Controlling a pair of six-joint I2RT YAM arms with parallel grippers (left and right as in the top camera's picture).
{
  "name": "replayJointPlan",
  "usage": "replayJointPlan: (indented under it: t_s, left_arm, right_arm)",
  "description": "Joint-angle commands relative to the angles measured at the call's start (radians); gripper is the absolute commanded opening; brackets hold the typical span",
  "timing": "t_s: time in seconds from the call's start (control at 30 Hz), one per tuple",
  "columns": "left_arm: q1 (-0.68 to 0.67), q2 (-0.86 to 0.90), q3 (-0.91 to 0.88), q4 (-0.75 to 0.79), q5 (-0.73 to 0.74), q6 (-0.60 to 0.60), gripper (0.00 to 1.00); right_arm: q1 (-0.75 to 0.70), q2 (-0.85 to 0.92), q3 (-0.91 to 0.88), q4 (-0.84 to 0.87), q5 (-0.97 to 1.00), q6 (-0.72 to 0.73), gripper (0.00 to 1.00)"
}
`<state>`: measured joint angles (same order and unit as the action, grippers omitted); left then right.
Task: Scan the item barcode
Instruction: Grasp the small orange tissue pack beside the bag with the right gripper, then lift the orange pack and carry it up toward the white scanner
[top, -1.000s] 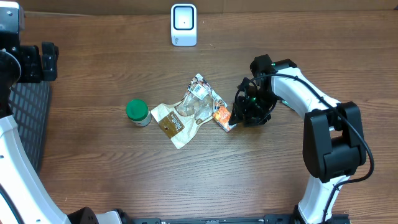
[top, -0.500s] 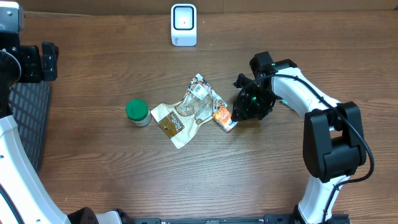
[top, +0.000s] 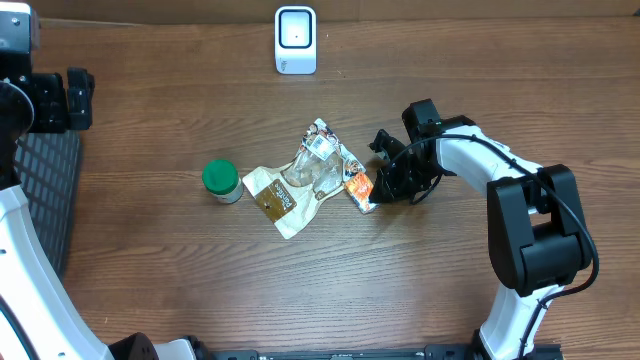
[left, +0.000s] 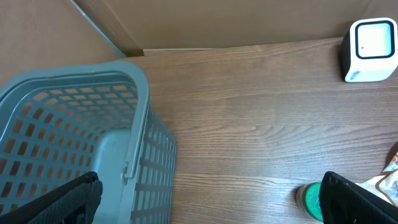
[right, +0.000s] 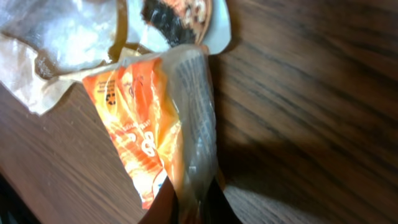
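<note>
An orange snack packet (top: 358, 188) lies on the wooden table at the right end of a crumpled bag. My right gripper (top: 379, 189) is shut on that packet's clear sealed edge; in the right wrist view the packet (right: 146, 124) runs down between the dark fingers of the right gripper (right: 193, 202). The white barcode scanner (top: 296, 40) stands at the table's far edge, and shows in the left wrist view as the scanner (left: 370, 42). My left gripper (left: 208, 200) hangs wide open at the far left, over a basket's edge, holding nothing.
A grey mesh basket (left: 74, 143) sits at the left edge. A green-lidded jar (top: 221, 181) stands left of the bag. The crumpled bag, with a brown label (top: 272, 197) and a clear window (top: 322, 160), lies against the orange packet.
My right gripper has gone from half open to shut on the orange packet's edge, and the wrist has dropped lower and turned. The left arm has not moved.
</note>
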<state>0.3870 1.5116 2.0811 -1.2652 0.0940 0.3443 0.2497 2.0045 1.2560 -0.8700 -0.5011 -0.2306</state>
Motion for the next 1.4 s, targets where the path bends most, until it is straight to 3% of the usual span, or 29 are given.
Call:
replayJointPlan:
  t_s: [0.0,0.37,0.5,0.7,0.93,1.37]
  left_arm:
    - [0.005,0.000,0.003,0.001,0.003,0.015,0.99]
    - [0.005,0.000,0.003,0.001,0.003,0.015,0.99]
    - [0.005,0.000,0.003,0.002,0.003,0.015,0.99]
    - [0.005,0.000,0.003,0.001,0.003,0.015,0.99]
    - [0.005,0.000,0.003,0.001,0.003,0.015,0.99]
    - [0.005,0.000,0.003,0.001,0.003,0.015,0.99]
  right_arm:
    - [0.002,-0.013,-0.011,0.005,-0.038,-0.002,0.04]
    - [-0.005,-0.180,0.187,-0.197,-0.497,0.025,0.04]
    - [-0.031,-0.237,0.246,-0.198,-0.657,0.104,0.04]
    - [-0.162,-0.248,0.271,-0.177,-1.069,0.128,0.04]
    - [-0.263,-0.248,0.270,-0.167,-1.069,0.288,0.04]
    - [-0.285,-0.248,0.270,-0.157,-1.068,0.320,0.04]
